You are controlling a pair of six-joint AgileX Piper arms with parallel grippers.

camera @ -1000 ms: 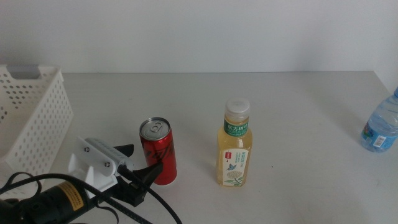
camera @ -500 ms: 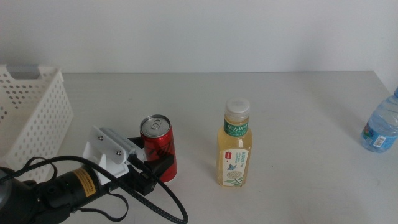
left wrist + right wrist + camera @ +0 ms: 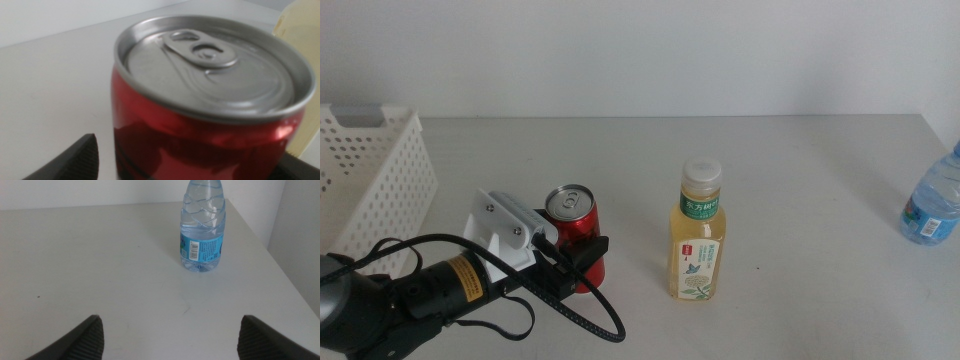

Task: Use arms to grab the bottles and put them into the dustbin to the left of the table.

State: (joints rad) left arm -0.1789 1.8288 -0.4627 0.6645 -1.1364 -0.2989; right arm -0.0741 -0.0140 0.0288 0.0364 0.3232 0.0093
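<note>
a: what stands around the left gripper (image 3: 572,262)?
b: the red can (image 3: 574,238) fills the gap between its spread jaws. the tea bottle (image 3: 697,236) stands near on its far side, with bare table (image 3: 800,190) between. the dustbin (image 3: 370,180) sits behind it, well apart.

a: and the right gripper (image 3: 167,335)?
b: jaws wide, open tabletop ahead. only the water bottle (image 3: 202,226) stands in front, probably close to the table edge.

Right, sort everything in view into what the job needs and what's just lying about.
Job:
- red can, between the open left end effector's jaws
- tea bottle
- water bottle, ahead of the open right end effector
- dustbin
- table

Lying about:
- nothing else visible
</note>
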